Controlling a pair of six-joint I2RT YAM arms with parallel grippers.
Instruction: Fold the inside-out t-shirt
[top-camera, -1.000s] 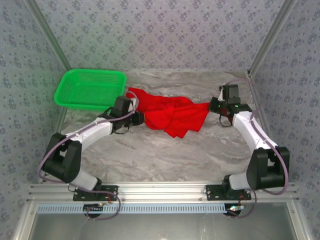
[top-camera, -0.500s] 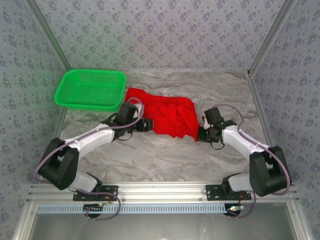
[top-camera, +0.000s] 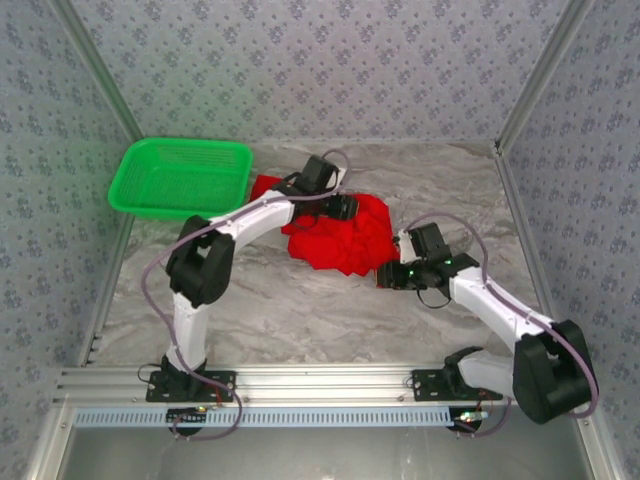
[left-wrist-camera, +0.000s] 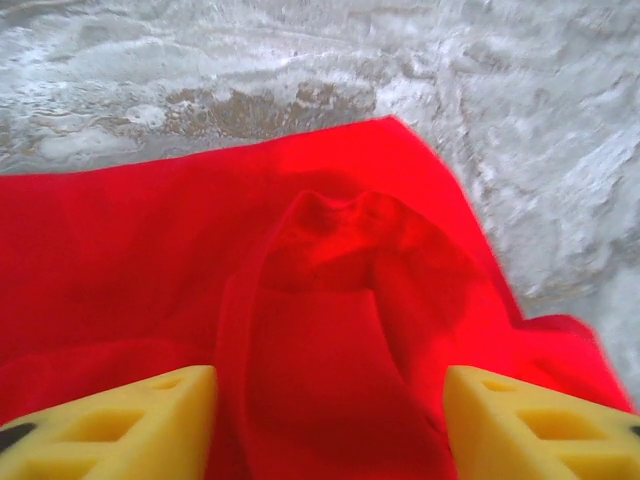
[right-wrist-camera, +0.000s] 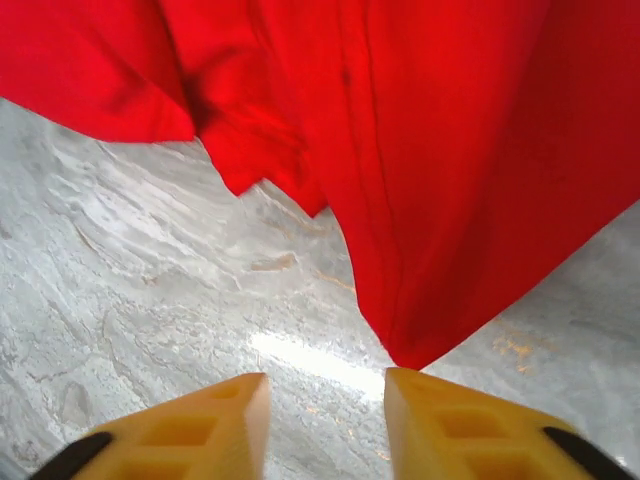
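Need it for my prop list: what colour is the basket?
The basket is bright green, clearest from the top external view.

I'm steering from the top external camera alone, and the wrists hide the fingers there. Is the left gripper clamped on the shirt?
Observer: No. The left gripper stands open, jaws astride a raised ridge of the t-shirt.
Operator: And the right one?
Observer: The right gripper is open too, bare table between its jaws.
Operator: Any cloth near it?
Observer: A pointed corner of the shirt ends close by one jaw tip, not between the two.
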